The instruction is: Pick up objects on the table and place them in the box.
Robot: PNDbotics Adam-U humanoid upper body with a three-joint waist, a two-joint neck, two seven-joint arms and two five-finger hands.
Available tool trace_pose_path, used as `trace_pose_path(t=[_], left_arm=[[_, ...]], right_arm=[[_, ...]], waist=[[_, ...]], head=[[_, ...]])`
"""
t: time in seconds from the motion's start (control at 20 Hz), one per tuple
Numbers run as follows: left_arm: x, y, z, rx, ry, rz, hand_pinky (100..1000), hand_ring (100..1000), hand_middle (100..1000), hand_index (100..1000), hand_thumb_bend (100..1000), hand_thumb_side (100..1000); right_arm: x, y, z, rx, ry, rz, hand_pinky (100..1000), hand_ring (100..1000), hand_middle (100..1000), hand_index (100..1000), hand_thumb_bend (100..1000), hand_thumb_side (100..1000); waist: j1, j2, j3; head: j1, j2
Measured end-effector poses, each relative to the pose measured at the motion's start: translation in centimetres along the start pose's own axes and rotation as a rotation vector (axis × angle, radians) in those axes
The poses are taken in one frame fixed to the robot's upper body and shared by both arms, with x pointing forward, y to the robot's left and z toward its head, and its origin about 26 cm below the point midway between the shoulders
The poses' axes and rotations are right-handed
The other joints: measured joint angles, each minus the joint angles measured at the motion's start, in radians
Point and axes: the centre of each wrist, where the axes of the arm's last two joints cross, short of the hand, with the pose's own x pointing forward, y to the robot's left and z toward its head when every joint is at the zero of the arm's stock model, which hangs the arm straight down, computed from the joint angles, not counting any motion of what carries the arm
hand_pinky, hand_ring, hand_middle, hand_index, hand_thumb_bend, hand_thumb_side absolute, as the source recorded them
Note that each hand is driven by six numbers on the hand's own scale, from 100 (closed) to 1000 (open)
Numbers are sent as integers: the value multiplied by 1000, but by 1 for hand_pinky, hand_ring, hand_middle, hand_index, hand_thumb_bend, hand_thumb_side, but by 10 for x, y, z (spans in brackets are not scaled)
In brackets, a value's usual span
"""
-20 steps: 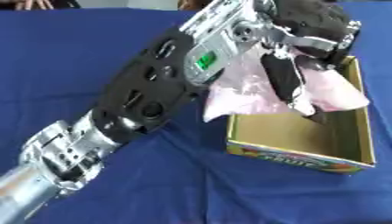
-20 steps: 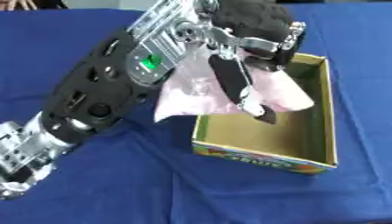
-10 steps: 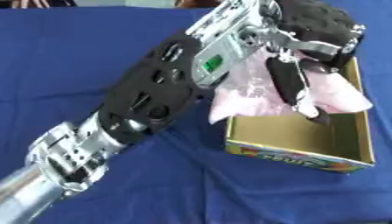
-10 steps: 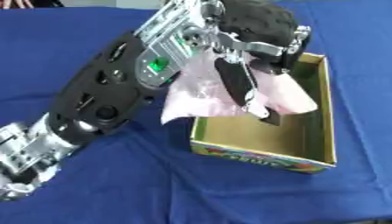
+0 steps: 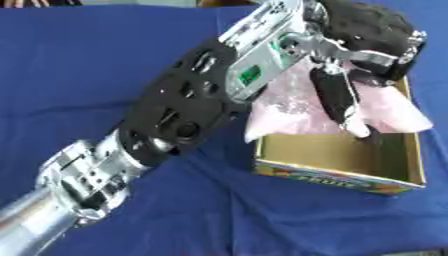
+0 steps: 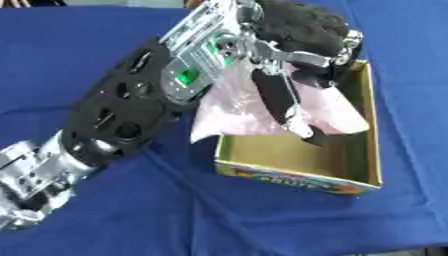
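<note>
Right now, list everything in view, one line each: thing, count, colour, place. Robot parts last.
pink bag: one, pale pink plastic, hanging from the left hand over the box's far end, partly draped over its left wall.
box: one, cardboard, tan inside with a colourful printed front, right of centre, open on top.
tablecloth: one, dark blue, covering the table.
left hand: one, black and silver, above the box, fingers curled round the pink bag.
right hand: not in view.

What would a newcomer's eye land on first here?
The left arm sweeps from the lower left across the blue tablecloth. Its left hand holds a pink plastic bag over the far end of the open cardboard box at right.
</note>
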Motion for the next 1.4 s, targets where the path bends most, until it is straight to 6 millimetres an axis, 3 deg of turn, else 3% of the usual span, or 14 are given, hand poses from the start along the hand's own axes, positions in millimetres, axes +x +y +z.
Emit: trace_pose_path(t=[0.25, 0.3, 0.35, 0.4, 0.45, 0.5, 0.55, 0.6, 0.65, 1.0, 1.4], left_arm=[[-1, -2, -2, 3, -3, -9, 100, 100, 100, 100, 557, 515], [0, -2, -3, 6, -5, -12, 100, 100, 100, 100, 639, 569], [0, -2, -3, 10, -7, -18, 100, 100, 100, 166, 748, 661], [0, -2, -3, 16, -11, -28, 100, 100, 256, 363, 811, 774], [1, -1, -3, 20, -16, -46, 281, 379, 524, 566, 846, 829], [2, -1, -3, 17, -22, -67, 514, 609, 733, 738, 840, 883], [3, 0, -4, 10, -24, -89, 431, 525, 660, 674, 851, 857], [3, -1, -4, 0, -25, -108, 712, 812, 857, 849, 814, 924], [3, -1, -4, -9, -25, -124, 773, 872, 900, 891, 796, 942], [2, -3, -4, -22, -18, -172, 897, 957, 962, 940, 711, 982], [2, -5, -4, -22, -19, -190, 923, 966, 968, 941, 679, 989]], right_arm=[[1, 1, -1, 5, -7, -9, 658, 576, 716, 870, 100, 894], [1, 1, -1, 5, -8, -9, 658, 576, 716, 870, 100, 894], [1, 1, -2, 5, -11, -10, 658, 576, 716, 870, 100, 895], [1, 1, -2, 6, -13, -11, 659, 576, 716, 870, 100, 895], [2, 1, -2, 6, -13, -11, 659, 576, 716, 870, 100, 895], [2, 1, -2, 6, -14, -11, 659, 577, 716, 870, 100, 895], [2, 1, -3, 6, -14, -12, 659, 576, 716, 870, 100, 895], [2, 1, -3, 6, -15, -12, 659, 577, 716, 870, 100, 894], [2, 1, -3, 6, -16, -12, 659, 577, 716, 870, 100, 895], [2, 1, -3, 6, -16, -13, 659, 577, 717, 870, 100, 895], [2, 1, -3, 6, -16, -13, 659, 577, 717, 871, 100, 895]], waist=[[0, 5, -7], [0, 5, -9], [0, 5, -9], [-1, 6, -10], [-1, 7, -10], [-2, 8, -10], [-2, 9, -12], [-2, 9, -12], [-3, 9, -12], [-3, 10, -12], [-4, 10, -9]], head=[[2, 0], [4, 0], [4, 0], [6, 0], [8, 0], [8, 0], [9, 0], [9, 0], [9, 0], [9, 0], [9, 0]])
